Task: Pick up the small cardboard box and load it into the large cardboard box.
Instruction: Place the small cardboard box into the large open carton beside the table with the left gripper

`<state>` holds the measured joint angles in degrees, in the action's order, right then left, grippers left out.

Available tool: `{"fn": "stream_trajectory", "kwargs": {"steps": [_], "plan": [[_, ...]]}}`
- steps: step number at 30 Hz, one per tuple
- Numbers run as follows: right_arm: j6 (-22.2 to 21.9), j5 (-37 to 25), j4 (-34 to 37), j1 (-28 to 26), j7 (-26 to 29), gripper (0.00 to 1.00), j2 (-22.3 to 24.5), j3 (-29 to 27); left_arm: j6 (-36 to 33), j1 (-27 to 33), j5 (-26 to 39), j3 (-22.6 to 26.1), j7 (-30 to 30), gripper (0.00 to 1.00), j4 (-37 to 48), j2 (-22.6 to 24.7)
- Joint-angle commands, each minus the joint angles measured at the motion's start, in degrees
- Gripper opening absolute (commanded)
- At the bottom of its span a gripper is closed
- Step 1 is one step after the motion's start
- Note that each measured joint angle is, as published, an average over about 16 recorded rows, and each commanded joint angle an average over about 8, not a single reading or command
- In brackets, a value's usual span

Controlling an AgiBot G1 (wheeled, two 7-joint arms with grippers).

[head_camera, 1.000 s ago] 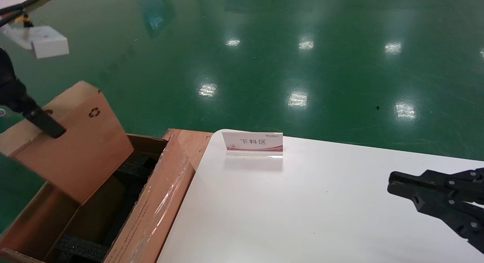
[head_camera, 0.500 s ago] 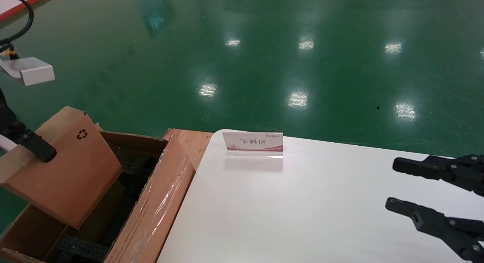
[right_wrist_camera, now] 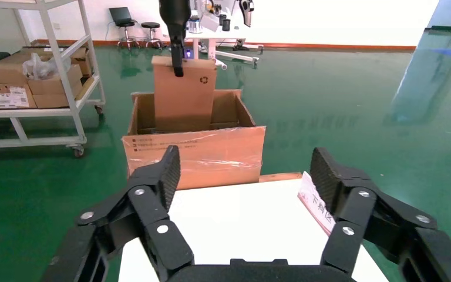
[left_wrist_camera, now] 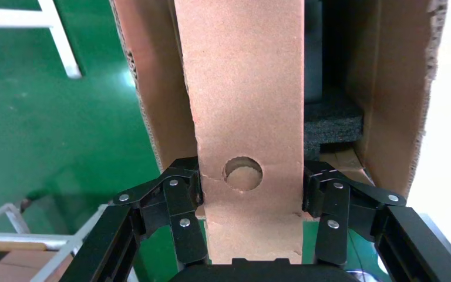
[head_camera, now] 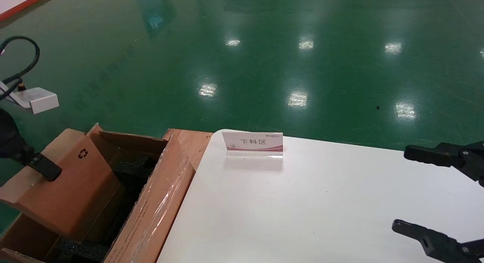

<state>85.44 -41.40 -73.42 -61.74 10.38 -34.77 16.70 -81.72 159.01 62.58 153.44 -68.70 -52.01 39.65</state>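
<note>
Hanging: small cardboard box (head_camera: pixel 72 187), tilted, lower end sunk into the open top of the large cardboard box (head_camera: pixel 159 210), upper end above the rim.
Small cardboard box face: plain brown, black recycling symbol (head_camera: pixel 82 153) near the upper corner in the head view; round hole (left_wrist_camera: pixel 243 174) between the pads in the left wrist view.
Left tool (left_wrist_camera: pixel 251 194): pinching the small cardboard box by its two broad faces, one pad pressed against each side, at the box's upper end.
Left arm: reaching in from the left edge of the head view, above the carton's outer flap.
Large cardboard box: just beside the left edge of the tabletop (head_camera: pixel 321 202), flaps open, shiny clear tape along the flap nearest the tabletop, black foam inserts (head_camera: pixel 134 166) showing inside, beside and below the small box.
Right tool (head_camera: pixel 416 193): spread wide, nothing between its fingers, hovering over the right part of the tabletop, well apart from both boxes.
Tabletop: white, carrying a small upright sign (head_camera: pixel 252 143) with printed characters near its far edge.
Floor (head_camera: pixel 264 58): glossy green, light reflections across it.
Background in the right wrist view: metal shelving cart (right_wrist_camera: pixel 35 88) loaded with cartons, off to one side of the large cardboard box.
</note>
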Motion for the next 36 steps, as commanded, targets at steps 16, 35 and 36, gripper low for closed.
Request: {"fn": "stream_trajectory", "kwargs": {"steps": [16,35,36], "plan": [[0.0,0.0,0.0,0.0,0.0,1.00,0.0,0.1,10.2,-7.1,2.3,0.6,-1.0,0.00,1.2,-2.9],[-0.1,0.1,0.0,0.0,-0.1,1.00,0.1,0.1,15.4,-12.2,3.1,0.2,-0.6,0.00,4.1,-1.7],[-0.1,0.1,0.0,0.0,-0.1,1.00,0.1,0.1,15.5,-12.3,3.2,0.2,-0.7,0.00,4.1,-1.6]]}}
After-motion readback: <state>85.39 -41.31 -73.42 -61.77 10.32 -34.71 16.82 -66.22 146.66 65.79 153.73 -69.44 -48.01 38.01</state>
